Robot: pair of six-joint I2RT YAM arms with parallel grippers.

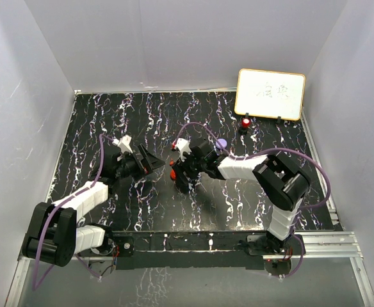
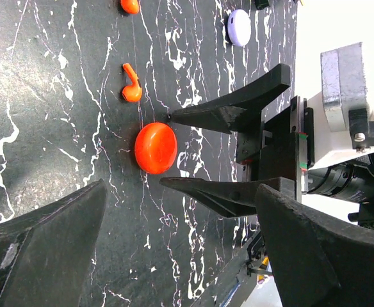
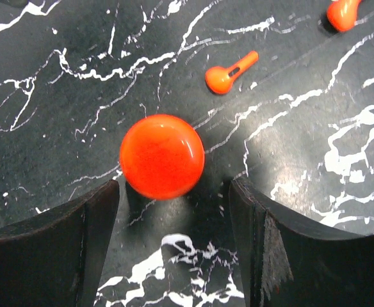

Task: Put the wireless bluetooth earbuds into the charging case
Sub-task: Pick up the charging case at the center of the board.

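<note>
one red earbud (image 3: 230,72) just beyond right tool (image 3: 174,185) | tool open astride red case (image 3: 162,153), seemingly not touching

The left end effector (image 1: 155,163) is being held well above the table, jaws spread wide with nothing between them. The right end effector (image 1: 177,174) is being held facing it, jaws parted. Both the left arm (image 1: 78,198) and the right arm (image 1: 251,167) are being extended inward.

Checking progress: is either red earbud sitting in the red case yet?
No: the near red earbud and the far red earbud lie loose on the table, apart from the red case.
</note>
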